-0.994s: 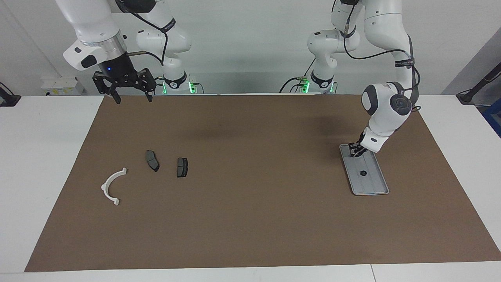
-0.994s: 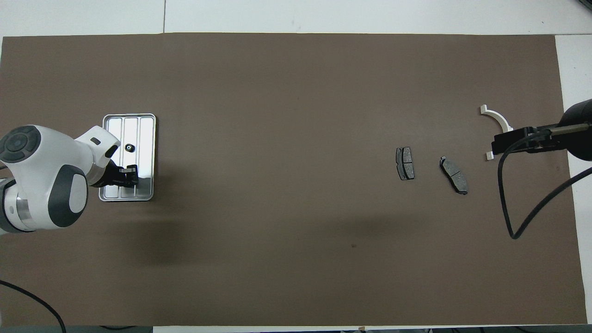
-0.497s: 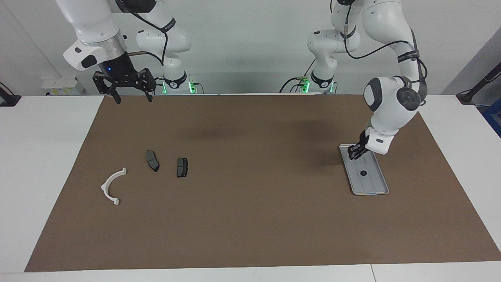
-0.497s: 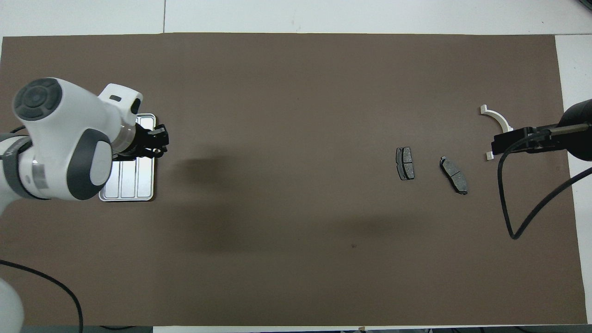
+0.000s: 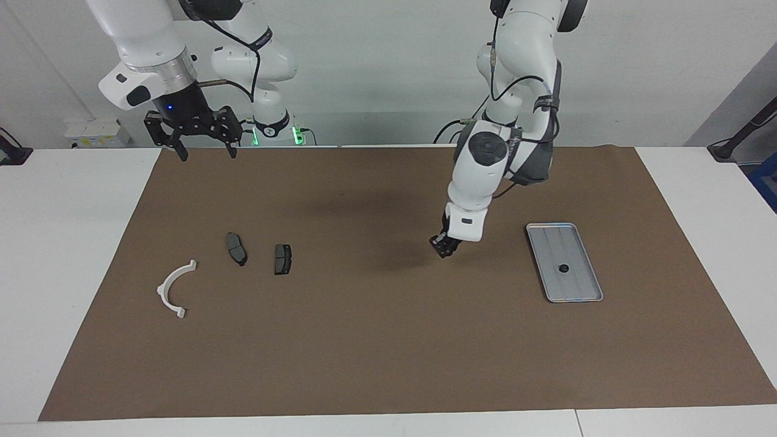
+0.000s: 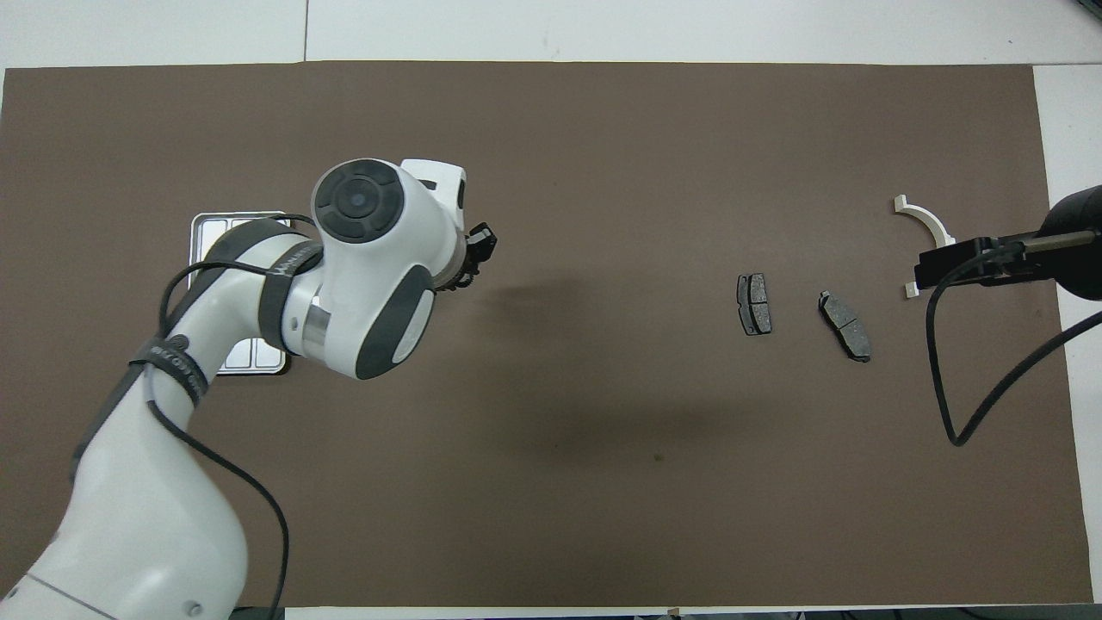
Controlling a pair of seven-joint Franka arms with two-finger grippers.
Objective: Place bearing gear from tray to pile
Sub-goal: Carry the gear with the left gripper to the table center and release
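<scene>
Left gripper (image 5: 445,248): we're hovering over bare mat between tray (image 5: 581,292) and pile (grip unreadable).
Right gripper (image 5: 203,148): we're waiting, spread.

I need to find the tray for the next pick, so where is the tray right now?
The tray lies on the brown mat toward the left arm's end of the table, one small dark gear on it; the left gripper hangs over the mat beside it.

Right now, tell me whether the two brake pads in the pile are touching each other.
Apart. Both views show a strip of brown mat between the brake pad nearer the bracket and the other brake pad; neither pad overlaps the other.
</scene>
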